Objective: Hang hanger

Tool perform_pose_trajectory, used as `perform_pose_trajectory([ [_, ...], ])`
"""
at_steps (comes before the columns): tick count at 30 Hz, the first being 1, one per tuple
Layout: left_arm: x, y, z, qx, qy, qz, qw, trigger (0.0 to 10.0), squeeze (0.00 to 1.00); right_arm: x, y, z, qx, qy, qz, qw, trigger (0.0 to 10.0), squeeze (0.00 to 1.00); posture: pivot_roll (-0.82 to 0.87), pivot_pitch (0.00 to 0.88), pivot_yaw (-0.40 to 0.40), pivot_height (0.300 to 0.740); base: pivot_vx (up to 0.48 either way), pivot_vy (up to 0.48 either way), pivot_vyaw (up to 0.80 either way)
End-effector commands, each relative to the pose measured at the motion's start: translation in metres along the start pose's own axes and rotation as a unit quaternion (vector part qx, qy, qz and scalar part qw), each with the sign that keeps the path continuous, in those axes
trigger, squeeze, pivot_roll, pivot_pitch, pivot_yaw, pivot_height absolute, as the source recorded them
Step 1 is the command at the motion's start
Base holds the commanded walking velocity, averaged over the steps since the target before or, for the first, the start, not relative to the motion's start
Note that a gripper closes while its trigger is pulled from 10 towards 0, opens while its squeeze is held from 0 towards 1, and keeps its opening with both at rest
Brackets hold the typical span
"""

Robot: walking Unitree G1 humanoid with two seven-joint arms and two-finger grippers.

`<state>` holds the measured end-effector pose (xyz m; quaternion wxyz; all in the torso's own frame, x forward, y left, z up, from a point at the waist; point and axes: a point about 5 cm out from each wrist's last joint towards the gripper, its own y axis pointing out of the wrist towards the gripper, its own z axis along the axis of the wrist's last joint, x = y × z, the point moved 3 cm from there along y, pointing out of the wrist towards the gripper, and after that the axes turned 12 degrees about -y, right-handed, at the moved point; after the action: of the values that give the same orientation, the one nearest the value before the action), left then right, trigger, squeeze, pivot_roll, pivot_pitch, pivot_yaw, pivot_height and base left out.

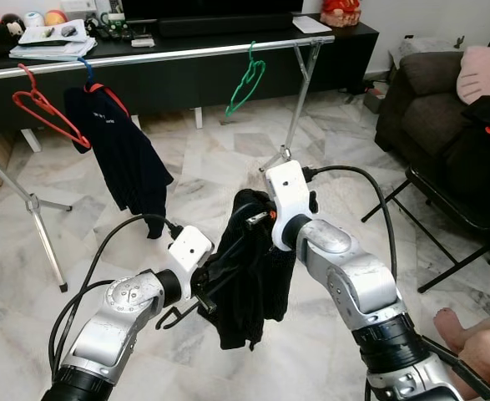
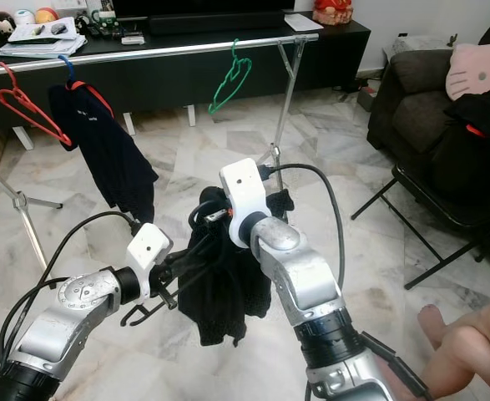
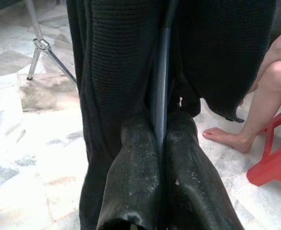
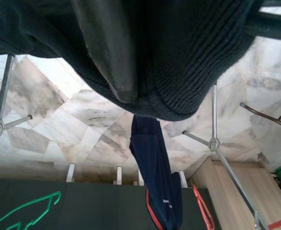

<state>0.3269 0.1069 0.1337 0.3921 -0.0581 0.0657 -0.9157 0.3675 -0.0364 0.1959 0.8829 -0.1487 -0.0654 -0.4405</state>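
Our left hand (image 3: 160,158) is clamped tight on the hanger (image 3: 160,72) carrying the black garment (image 1: 249,276); our right hand (image 4: 116,72) presses into that garment, grip unclear.

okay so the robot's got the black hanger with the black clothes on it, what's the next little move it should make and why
Probably lift the black hanger up and forward toward the rail. Both grippers, left and right, hold the hanger and the black garment low over the floor, well short of the rail, and there is a free stretch between the dark shirt and the green hanger.
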Motion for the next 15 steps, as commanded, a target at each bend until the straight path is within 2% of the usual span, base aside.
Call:
perform_pose_trajectory([
  [1, 0.004, 0.001, 0.004, 0.006, 0.005, -0.008, 1.000, 10.0, 0.00, -0.012, -0.004, 0.007, 0.016, -0.001, 0.030, 0.999, 10.0, 1.00, -0.05, 0.134, -0.036, 0.740, 0.000, 0.000, 0.00],
  [15, 0.002, 0.002, 0.002, 0.003, 0.004, -0.007, 1.000, 10.0, 0.00, -0.009, -0.020, -0.018, -0.024, -0.024, 0.044, 0.998, 10.0, 1.00, -0.06, 0.131, -0.036, 0.740, 0.000, 0.000, 0.00],
])
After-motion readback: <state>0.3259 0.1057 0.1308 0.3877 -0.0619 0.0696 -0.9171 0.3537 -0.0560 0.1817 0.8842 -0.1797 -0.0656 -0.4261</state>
